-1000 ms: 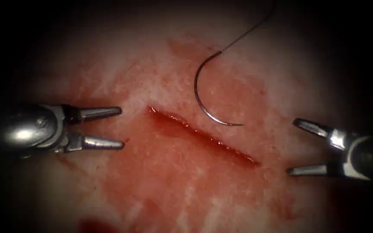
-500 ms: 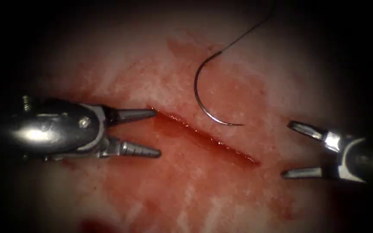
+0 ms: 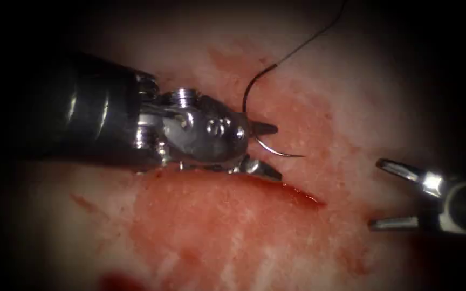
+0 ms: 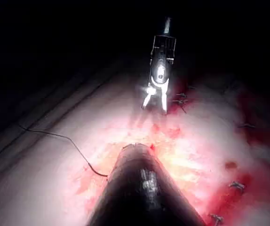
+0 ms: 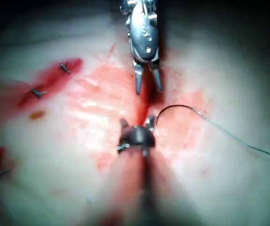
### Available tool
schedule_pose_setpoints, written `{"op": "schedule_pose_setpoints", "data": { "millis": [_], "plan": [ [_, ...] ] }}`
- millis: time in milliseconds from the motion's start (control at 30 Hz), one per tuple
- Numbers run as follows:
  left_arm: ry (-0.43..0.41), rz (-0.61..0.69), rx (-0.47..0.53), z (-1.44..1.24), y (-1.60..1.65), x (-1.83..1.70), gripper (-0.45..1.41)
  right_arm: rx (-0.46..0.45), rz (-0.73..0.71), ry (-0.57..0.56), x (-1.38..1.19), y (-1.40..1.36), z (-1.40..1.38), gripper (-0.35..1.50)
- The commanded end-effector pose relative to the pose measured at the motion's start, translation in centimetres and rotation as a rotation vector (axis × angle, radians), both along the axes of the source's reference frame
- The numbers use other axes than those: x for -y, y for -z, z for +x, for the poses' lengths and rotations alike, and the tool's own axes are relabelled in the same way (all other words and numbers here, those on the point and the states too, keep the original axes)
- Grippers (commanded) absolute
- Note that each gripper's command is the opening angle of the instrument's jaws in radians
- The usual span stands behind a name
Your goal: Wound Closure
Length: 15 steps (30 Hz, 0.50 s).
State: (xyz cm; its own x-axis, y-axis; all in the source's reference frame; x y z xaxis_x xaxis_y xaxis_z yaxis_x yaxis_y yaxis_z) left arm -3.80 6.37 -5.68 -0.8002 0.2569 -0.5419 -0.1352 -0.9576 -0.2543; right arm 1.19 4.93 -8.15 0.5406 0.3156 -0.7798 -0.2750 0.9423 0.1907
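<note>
Left tool [image 3: 269,151] with jaws apart, gripping nothing, reaching in across the cut [image 3: 303,195] and covering most of its length; just the right-hand end of the cut left visible past the lower jaw. Needle [image 3: 246,94] lying loose on the tissue [image 3: 217,237] on the right side of the cut, held by neither tool and not driven in, with its sharp end bare just beyond the left tool's open jaws. Middle of the curve crossed by the upper jaw and hidden there, so cannot tell whether metal touches metal. Thread [image 3: 308,40] running from the needle's blunt end up and to the right, cut off at the frame's edge. Right tool [image 3: 379,194] well apart on the right of the cut, jaws spread, holding nothing, with open tissue between it and the needle's point. Tissue stained pink-red below the cut. From the left wrist, right tool [image 4: 155,107] seen far off, jaws parted, and thread [image 4: 55,135] trailing over pale tissue [image 4: 41,188]. From the right wrist, left tool [image 5: 148,89] open-jawed, needle [image 5: 172,108] as a thin arc beside the cut, thread [image 5: 238,139] leading away; the right tool's own tip too blurred to read.
</note>
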Motion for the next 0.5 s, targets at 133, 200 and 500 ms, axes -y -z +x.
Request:
{"op": "schedule_pose_setpoints", "data": {
  "millis": [133, 200, 500],
  "plan": [
    [-0.056, -0.004, -0.106, -0.31, -0.31, 0.04, 0.38, 0.001, -0.002, 0.003, 0.04, -0.09, 0.08, 0.96],
    [-0.062, -0.010, -0.142, -0.40, -0.39, 0.01, 0.38, 0.001, -0.003, 0.002, 0.04, -0.10, 0.09, 0.96],
    [-0.129, -0.034, -0.317, -0.39, -0.69, -0.06, 0.38, 0.004, -0.003, 0.002, 0.05, -0.10, 0.12, 0.98]
  ]
}}
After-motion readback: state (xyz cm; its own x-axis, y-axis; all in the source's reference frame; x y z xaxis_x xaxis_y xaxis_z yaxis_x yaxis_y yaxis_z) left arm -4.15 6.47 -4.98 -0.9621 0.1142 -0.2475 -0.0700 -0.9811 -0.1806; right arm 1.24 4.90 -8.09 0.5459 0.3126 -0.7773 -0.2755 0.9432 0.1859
